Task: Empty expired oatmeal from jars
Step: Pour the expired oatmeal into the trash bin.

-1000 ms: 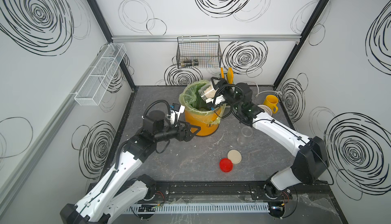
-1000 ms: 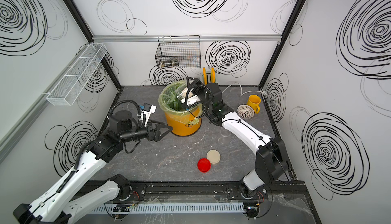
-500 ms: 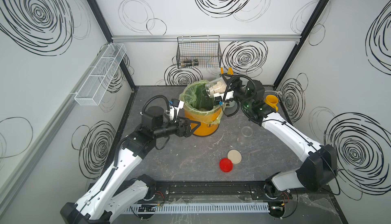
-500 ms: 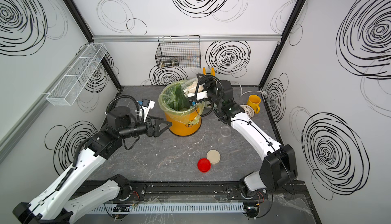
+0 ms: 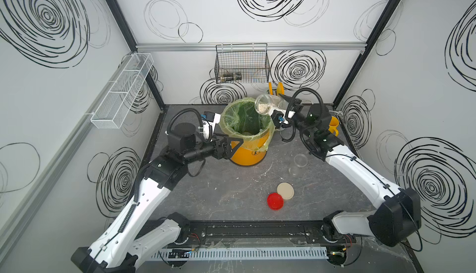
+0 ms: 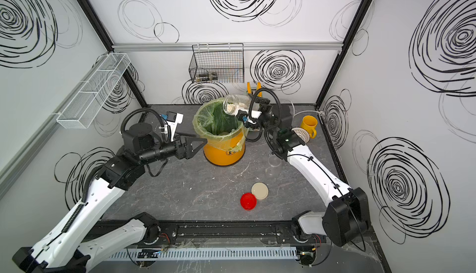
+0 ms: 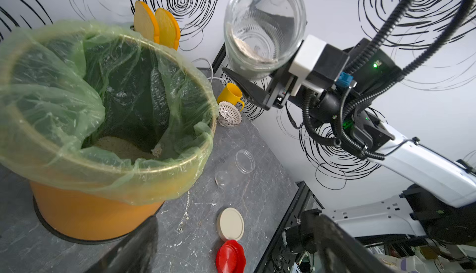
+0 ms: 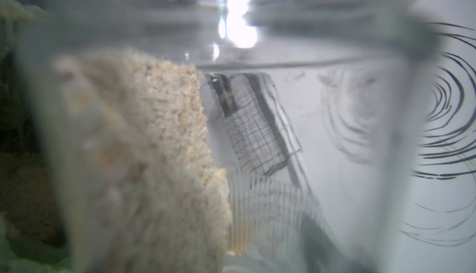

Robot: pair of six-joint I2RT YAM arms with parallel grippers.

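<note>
blocked: bucket (image 5: pixel 247 155) centre | lids (image 5: pixel 285 191), empty jar (image 5: pixel 297 164) right-front | free: table (image 5: pixel 206 194) front-left

My right wrist view is mostly the blurred wall of the jar (image 8: pixel 334 135), with only the oatmeal (image 8: pixel 159 155) inside half sharp. The fingers (image 7: pixel 136 248) of the left gripper (image 5: pixel 235 146) are dark blurs cut off at the left wrist view's edge, and what lies in the wire basket (image 5: pixel 242 63) is too small for me to tell.

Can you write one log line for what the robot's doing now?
right end effector: gripping tilted jar near bucket | oatmeal: some inside | left end effector: open
</note>
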